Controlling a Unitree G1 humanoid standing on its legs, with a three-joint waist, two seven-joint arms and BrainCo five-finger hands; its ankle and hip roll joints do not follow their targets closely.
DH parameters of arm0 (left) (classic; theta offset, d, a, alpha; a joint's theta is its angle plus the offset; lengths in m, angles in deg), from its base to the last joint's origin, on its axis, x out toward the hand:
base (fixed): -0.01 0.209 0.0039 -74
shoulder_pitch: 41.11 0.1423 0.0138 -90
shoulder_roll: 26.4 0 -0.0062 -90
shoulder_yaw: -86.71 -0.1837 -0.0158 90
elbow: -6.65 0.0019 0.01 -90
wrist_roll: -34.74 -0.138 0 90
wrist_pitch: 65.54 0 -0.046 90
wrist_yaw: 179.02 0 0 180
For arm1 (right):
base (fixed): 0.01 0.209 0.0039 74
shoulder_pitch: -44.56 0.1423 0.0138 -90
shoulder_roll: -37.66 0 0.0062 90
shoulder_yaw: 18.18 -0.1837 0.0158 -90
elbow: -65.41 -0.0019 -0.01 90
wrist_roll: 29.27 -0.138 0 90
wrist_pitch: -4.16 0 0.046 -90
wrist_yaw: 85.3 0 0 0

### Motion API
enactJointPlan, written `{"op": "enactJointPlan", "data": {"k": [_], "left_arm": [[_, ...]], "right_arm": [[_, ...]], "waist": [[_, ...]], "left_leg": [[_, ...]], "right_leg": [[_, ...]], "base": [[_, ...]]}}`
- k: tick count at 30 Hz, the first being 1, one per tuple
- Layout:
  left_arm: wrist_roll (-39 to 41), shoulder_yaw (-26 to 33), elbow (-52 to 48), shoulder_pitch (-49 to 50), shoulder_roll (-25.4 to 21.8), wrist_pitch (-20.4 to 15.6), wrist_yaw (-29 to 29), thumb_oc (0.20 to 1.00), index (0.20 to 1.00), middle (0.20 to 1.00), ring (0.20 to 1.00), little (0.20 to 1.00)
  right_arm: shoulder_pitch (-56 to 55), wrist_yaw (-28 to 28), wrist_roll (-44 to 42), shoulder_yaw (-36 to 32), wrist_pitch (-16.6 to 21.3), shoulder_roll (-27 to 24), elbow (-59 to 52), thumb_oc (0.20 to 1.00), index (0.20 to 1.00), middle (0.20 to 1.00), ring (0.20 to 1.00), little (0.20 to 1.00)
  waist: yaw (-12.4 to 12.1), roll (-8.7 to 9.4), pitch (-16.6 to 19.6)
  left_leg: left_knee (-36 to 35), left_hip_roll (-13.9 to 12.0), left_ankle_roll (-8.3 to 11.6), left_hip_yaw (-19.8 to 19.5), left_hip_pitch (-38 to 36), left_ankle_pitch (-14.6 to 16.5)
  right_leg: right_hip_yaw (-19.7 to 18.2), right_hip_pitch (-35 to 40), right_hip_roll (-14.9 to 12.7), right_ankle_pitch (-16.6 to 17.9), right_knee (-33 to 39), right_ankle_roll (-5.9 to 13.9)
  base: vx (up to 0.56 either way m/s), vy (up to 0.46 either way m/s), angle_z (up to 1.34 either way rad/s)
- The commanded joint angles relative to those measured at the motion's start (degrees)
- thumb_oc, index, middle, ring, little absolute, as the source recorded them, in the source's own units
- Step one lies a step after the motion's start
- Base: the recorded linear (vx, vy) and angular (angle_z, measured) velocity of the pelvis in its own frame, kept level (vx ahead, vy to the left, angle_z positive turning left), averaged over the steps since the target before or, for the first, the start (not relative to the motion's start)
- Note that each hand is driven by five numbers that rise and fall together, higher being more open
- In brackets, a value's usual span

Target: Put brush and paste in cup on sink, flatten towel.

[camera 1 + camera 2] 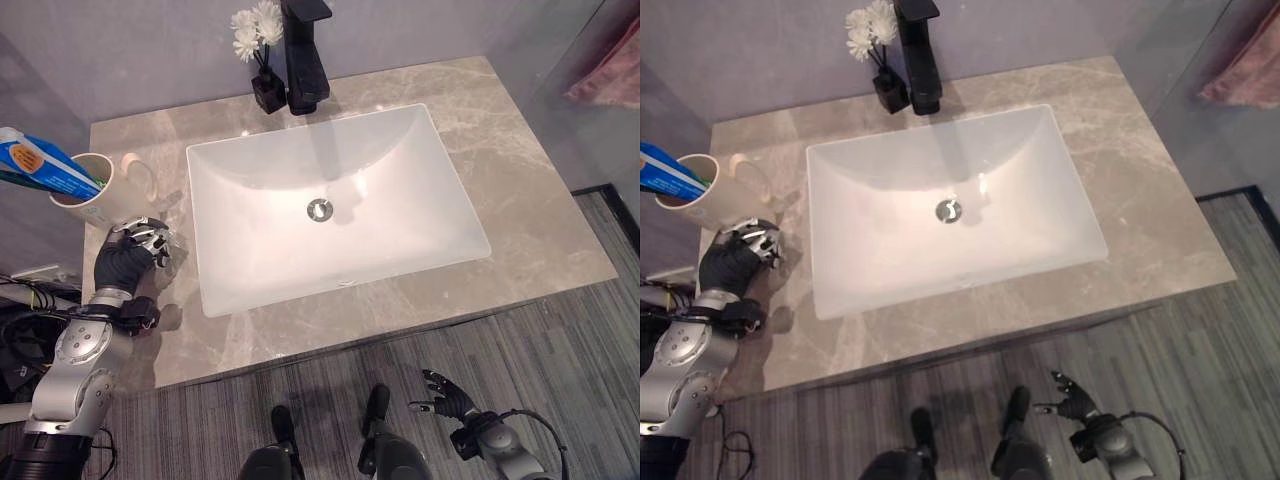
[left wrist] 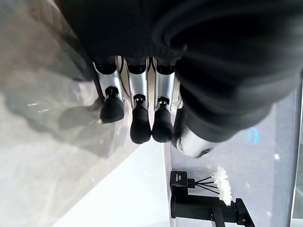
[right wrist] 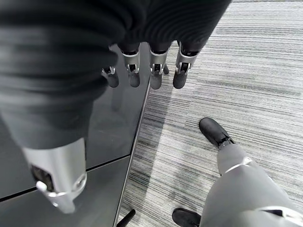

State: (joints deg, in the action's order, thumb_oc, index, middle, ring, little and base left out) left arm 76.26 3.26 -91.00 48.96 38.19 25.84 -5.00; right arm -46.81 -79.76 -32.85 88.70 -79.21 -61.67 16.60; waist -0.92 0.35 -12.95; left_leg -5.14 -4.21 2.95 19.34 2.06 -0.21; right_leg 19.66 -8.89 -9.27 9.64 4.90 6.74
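Observation:
A cream cup (image 1: pixel 97 193) with a handle stands on the stone counter (image 1: pixel 520 210) at its far left. A blue and white toothpaste tube (image 1: pixel 42 166) leans out of it, with a green brush tip (image 1: pixel 100 183) beside the tube at the rim. My left hand (image 1: pixel 128 258) hovers over the counter just in front of the cup, its fingers (image 2: pixel 140 124) relaxed and holding nothing. My right hand (image 1: pixel 446 396) hangs low beside the cabinet over the floor, fingers (image 3: pixel 155 75) loose and empty. A pink towel (image 1: pixel 606 72) hangs at the far right, beyond the counter.
A white rectangular basin (image 1: pixel 260 260) fills the middle of the counter. A black faucet (image 1: pixel 306 55) and a small black vase of white flowers (image 1: pixel 266 62) stand behind it. Grey striped flooring (image 1: pixel 560 340) lies in front of the dark cabinet (image 3: pixel 113 137).

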Motion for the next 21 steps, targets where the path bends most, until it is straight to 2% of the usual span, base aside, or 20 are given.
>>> {"op": "enactJointPlan", "data": {"k": [1, 10, 16, 17, 21], "left_arm": [[-2.1, 1.5, -0.8, 4.1, -1.8, -1.0, 1.6, 0.200, 0.200, 0.200, 0.200, 0.200], [-1.2, 7.6, -4.4, 14.1, -4.1, -1.4, 3.6, 0.200, 0.200, 0.200, 0.200, 0.200], [-0.1, 8.7, -2.9, 13.8, -5.4, -2.0, 3.9, 0.200, 0.200, 0.200, 0.200, 0.200], [2.0, 8.5, -0.9, 12.2, -7.5, -2.0, 4.5, 0.200, 0.200, 0.200, 0.200, 0.200], [1.6, 8.1, 1.8, 8.6, -11.7, -2.6, 4.2, 0.200, 0.200, 0.200, 0.200, 0.200]], "right_arm": [[2.0, 0.3, 1.1, 1.0, 2.4, -0.1, 1.1, 1.000, 1.000, 1.000, 1.000, 1.000], [0.8, 0.0, 1.6, -0.4, 3.2, -0.4, 1.3, 1.000, 1.000, 1.000, 1.000, 1.000], [0.6, 0.2, 1.6, -0.2, 3.4, -0.7, 1.4, 1.000, 1.000, 1.000, 1.000, 1.000], [0.5, 0.5, 1.8, 0.2, 3.5, -1.4, 0.9, 1.000, 1.000, 1.000, 1.000, 1.000], [0.9, 0.2, 1.7, 0.7, 3.4, -2.2, 0.5, 1.000, 1.000, 1.000, 1.000, 1.000]], "waist": [[-0.4, 0.09, -0.5], [-1.5, -0.25, -0.1], [-1.7, -0.41, -0.5], [-1.5, -0.41, -0.7], [-1.3, -0.21, -1.3]], "left_leg": [[4.6, 0.5, -1.81, -2.7, 1.5, 1.4], [3.3, 0.3, -1.61, -2.7, 0.6, 0.8], [3.0, 0.1, -1.15, -3.5, 0.4, 1.6], [2.9, 0.2, -1.12, -3.6, 0.7, 1.4], [3.0, 0.1, -0.97, -3.7, 1.8, 1.0]], "right_leg": [[-2.3, 4.8, -1.6, -3.5, -1.0, 1.65], [-1.4, 5.6, -1.2, -3.6, -0.3, 1.75], [-1.7, 5.8, -0.9, -4.2, -0.3, 2.37], [-1.7, 5.4, -0.8, -3.9, -0.2, 2.47], [-1.7, 4.4, -0.8, -3.5, -0.2, 2.66]], "base": [[0.00, 0.000, 0.00], [0.00, 0.000, 0.00], [0.02, 0.004, 0.02], [0.00, 0.000, 0.00], [-0.02, 0.001, 0.04]]}}
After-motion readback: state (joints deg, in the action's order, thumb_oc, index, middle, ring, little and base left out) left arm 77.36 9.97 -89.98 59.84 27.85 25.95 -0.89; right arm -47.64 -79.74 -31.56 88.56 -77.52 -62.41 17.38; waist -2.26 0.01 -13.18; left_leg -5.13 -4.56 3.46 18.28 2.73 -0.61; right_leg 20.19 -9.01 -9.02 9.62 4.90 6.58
